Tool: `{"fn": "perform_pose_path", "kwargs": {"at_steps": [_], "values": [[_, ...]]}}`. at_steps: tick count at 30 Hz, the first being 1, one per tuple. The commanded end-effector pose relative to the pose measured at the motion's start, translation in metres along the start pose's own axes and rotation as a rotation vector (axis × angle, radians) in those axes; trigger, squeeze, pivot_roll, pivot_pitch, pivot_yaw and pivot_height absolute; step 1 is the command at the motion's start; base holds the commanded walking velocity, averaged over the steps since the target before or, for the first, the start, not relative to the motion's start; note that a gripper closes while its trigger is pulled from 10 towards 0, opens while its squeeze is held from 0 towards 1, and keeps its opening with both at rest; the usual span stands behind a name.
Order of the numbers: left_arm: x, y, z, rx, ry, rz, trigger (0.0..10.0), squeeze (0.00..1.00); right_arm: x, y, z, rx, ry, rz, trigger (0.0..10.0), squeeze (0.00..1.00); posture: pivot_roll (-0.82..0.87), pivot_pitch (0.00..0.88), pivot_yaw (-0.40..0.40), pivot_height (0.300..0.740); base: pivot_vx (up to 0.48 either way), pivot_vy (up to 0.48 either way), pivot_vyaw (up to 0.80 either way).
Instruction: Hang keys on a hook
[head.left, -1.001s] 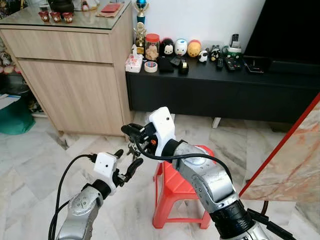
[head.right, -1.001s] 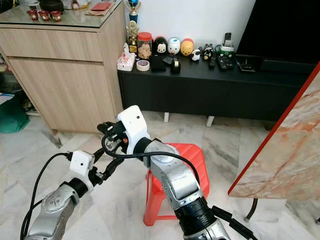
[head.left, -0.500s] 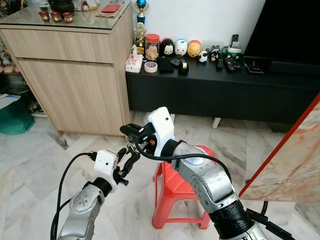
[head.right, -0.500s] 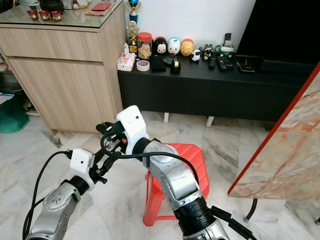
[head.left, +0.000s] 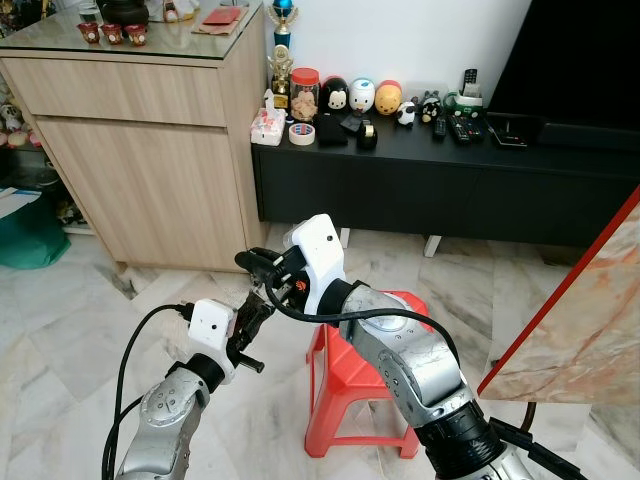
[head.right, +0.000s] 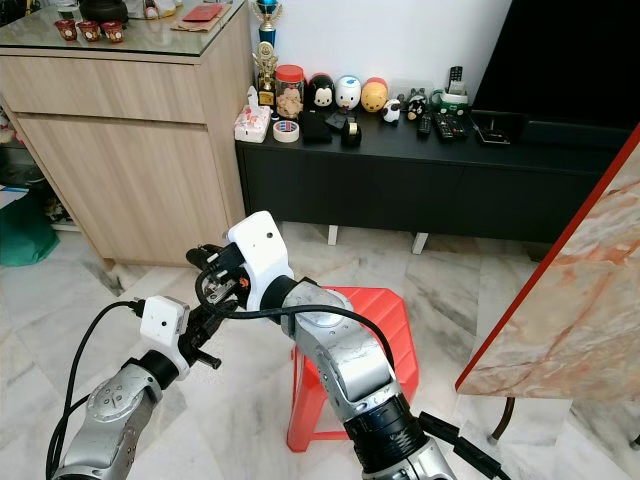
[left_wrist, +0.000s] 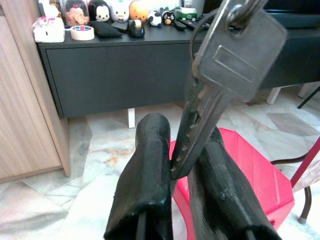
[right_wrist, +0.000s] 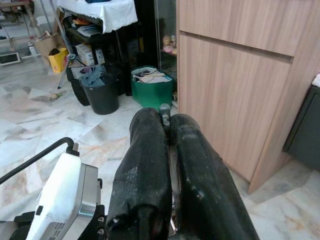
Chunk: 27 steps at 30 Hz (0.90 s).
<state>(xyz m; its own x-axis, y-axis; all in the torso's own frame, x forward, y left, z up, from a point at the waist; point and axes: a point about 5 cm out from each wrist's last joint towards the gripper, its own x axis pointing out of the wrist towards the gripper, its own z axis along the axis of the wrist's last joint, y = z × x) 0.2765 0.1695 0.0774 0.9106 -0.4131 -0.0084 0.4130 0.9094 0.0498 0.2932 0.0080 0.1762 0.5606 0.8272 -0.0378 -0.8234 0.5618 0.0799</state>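
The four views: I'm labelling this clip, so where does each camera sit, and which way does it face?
Left and right eye views: head, looking down; both arms, right gripper, red stool.
Left wrist view: along the left gripper, shut on the key; black cabinet beyond.
Right wrist view: along its fingers, towards the wooden cabinet.
Shared: cabinets, stool.

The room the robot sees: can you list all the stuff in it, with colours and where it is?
key: one, silver, between both pincers
stool: one, red, on the floor under the right arm
cabinet: one, light wood, at left
low bench: one, black, along the wall
toy figures: several, on the bench
tape roll: one, white, on the bench
left pincer: black, shut on the key's blade
right pincer: black, shut on the key's top
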Motion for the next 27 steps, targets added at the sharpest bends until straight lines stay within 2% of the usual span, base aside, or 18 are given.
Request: {"fn": "perform_pose_path", "kwargs": {"at_steps": [1, 12, 14, 15, 18, 20, 25, 27], "values": [[-0.002, -0.002, -0.004, -0.007, 0.01, -0.01, 0.0, 0.0, 0.001, 0.002, 0.01, -0.017, -0.028, 0.003, 10.0, 0.0, 0.04, 0.0, -0.087, 0.74, 0.0, 0.0, 0.0], [-0.005, -0.002, -0.005, -0.011, 0.022, -0.025, 0.0, 0.0, -0.002, -0.005, 0.01, -0.022, -0.027, -0.023, 10.0, 0.0, 0.04, 0.02, -0.082, 0.74, 0.0, 0.0, 0.0], [-0.008, -0.001, -0.006, -0.011, 0.029, -0.027, 0.0, 0.0, -0.007, -0.015, 0.01, -0.026, -0.02, -0.063, 10.0, 0.0, 0.04, 0.021, -0.081, 0.74, 0.0, 0.0, 0.0], [-0.01, -0.001, -0.007, -0.009, 0.035, -0.027, 0.0, 0.0, -0.016, -0.028, 0.006, -0.035, -0.002, -0.107, 10.0, 0.0, 0.04, 0.024, -0.079, 0.74, 0.0, 0.0, 0.0], [-0.011, 0.001, -0.007, -0.008, 0.039, -0.026, 0.0, 0.0, -0.027, -0.043, 0.001, -0.046, 0.026, -0.156, 10.0, 0.0, 0.04, 0.026, -0.079, 0.74, 0.0, 0.0, 0.0], [-0.011, 0.001, -0.007, -0.007, 0.039, -0.025, 0.0, 0.0, -0.029, -0.044, 0.0, -0.047, 0.029, -0.162, 10.0, 0.0, 0.04, 0.026, -0.079, 0.74, 0.0, 0.0, 0.0], [-0.012, 0.001, -0.007, -0.006, 0.042, -0.03, 0.0, 0.0, -0.048, -0.067, -0.011, -0.027, 0.07, -0.251, 10.0, 0.0, 0.04, 0.026, -0.075, 0.74, 0.0, 0.0, 0.0], [-0.012, 0.001, -0.006, -0.005, 0.042, -0.034, 0.0, 0.0, -0.051, -0.071, -0.013, -0.019, 0.076, -0.267, 10.0, 0.0, 0.04, 0.026, -0.074, 0.74, 0.0, 0.0, 0.0]]}}
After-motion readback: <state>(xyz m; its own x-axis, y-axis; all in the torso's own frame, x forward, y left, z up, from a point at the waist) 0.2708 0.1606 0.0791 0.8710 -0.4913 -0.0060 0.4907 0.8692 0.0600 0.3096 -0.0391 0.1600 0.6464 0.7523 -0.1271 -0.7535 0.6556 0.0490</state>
